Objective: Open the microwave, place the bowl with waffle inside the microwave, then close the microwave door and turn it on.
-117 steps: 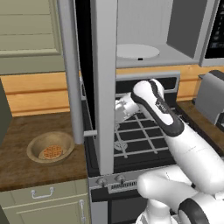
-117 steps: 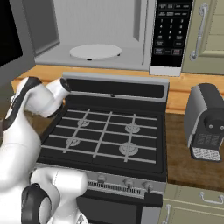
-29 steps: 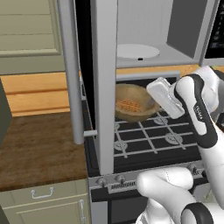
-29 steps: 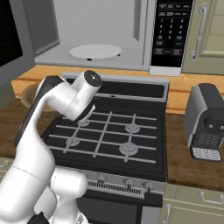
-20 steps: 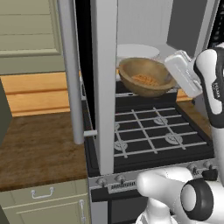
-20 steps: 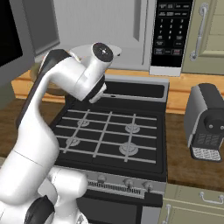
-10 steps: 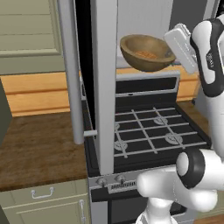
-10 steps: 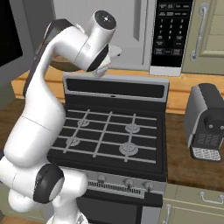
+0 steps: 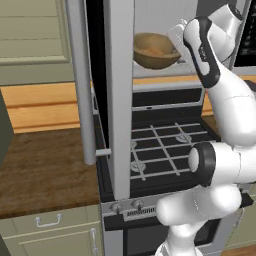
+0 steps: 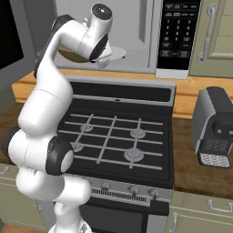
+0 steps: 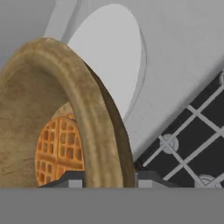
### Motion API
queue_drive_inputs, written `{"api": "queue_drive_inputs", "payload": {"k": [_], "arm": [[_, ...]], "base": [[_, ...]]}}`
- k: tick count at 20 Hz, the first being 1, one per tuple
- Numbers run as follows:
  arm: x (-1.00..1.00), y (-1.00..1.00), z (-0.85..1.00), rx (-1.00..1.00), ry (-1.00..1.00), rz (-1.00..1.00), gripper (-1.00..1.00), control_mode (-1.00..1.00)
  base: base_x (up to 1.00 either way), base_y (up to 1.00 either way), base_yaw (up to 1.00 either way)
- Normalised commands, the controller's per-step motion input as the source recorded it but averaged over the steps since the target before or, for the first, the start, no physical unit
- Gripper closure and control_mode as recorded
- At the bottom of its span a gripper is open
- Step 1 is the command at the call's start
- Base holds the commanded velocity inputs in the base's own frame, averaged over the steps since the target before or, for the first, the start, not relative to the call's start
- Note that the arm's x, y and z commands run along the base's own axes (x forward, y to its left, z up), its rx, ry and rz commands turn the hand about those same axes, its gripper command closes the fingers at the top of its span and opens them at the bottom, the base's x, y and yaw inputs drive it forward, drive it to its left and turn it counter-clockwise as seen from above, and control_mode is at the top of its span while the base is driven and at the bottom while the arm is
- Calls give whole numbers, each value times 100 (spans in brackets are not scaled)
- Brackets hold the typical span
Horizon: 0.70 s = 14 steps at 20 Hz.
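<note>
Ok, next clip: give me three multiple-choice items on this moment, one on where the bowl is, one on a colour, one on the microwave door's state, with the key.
1. Where is the bowl?
A. On the wooden counter
B. Held up at the open microwave, above the stove
C. On a stove burner

2. What colour is the waffle in the bowl?
A. Orange-brown
B. White
C. Green

3. How does the microwave door stand?
A. Shut
B. Swung open
C. Taken off

Key: 1 B, the left base view shows the bowl level with the microwave's opening, and in the hand view the gripper has its rim between the finger tips, with the turntable beyond. 2 A, the hand view shows an orange gridded waffle. 3 B, the left base view shows the door edge-on, standing out over the stove front.
</note>
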Motion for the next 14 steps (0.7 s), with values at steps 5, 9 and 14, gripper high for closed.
{"api": "queue_drive_inputs", "payload": {"k": [5, 9, 14], "arm": [[100, 15, -1, 0, 7, -12, 100, -100], [100, 0, -2, 0, 11, -12, 100, -100], [100, -1, -13, 0, 10, -14, 100, -100]], "base": [[0, 0, 0], [0, 0, 0], [0, 0, 0]]}}
